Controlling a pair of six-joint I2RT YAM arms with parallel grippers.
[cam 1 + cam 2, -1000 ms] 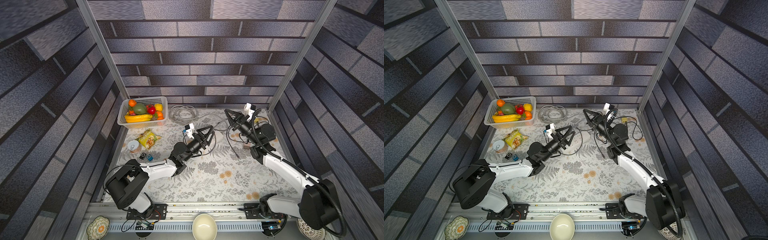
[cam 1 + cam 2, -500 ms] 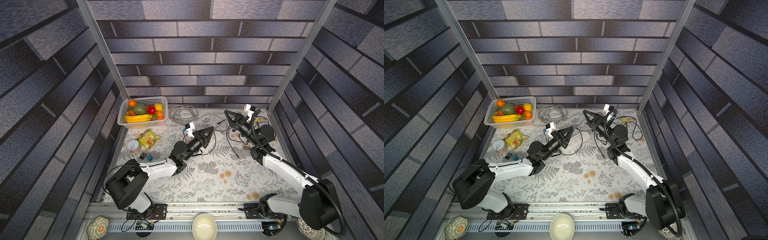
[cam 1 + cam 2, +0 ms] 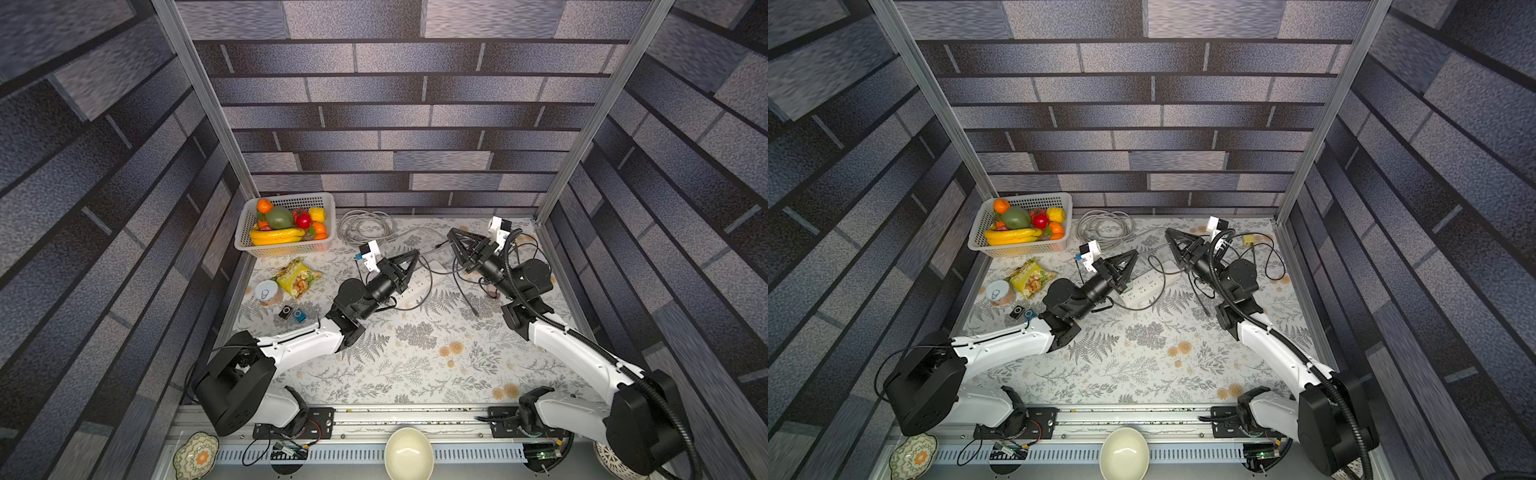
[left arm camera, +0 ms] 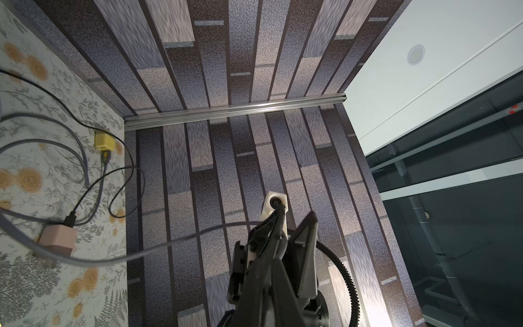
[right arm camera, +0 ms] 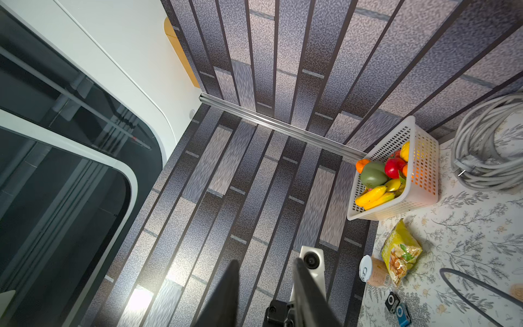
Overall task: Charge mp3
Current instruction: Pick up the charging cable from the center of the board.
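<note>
Two small mp3 players, one black (image 3: pixel 285 311) and one blue (image 3: pixel 299 316), lie side by side at the table's left, also seen in the right wrist view, black (image 5: pixel 392 302) and blue (image 5: pixel 402 313). My left gripper (image 3: pixel 415 252) is raised over the white power strip (image 3: pixel 409 287), shut on the end of a thin grey cable (image 4: pixel 169 243). That cable runs across to my right gripper (image 3: pixel 451 235), which faces it tip to tip. In the right wrist view the right gripper (image 5: pixel 266 263) stands open with nothing showing between its fingers.
A white basket (image 3: pixel 286 250) of fruit stands at the back left, a grey cable coil (image 3: pixel 365 226) beside it. A snack bag (image 3: pixel 296 277) and a can (image 3: pixel 267 291) lie near the players. A pink charger (image 4: pixel 58 239), a yellow charger (image 4: pixel 104 140) and black leads lie at the right.
The left gripper has shut at the cable end. The right gripper, shut until half a second ago, has opened. Both arms have stayed almost in place.
</note>
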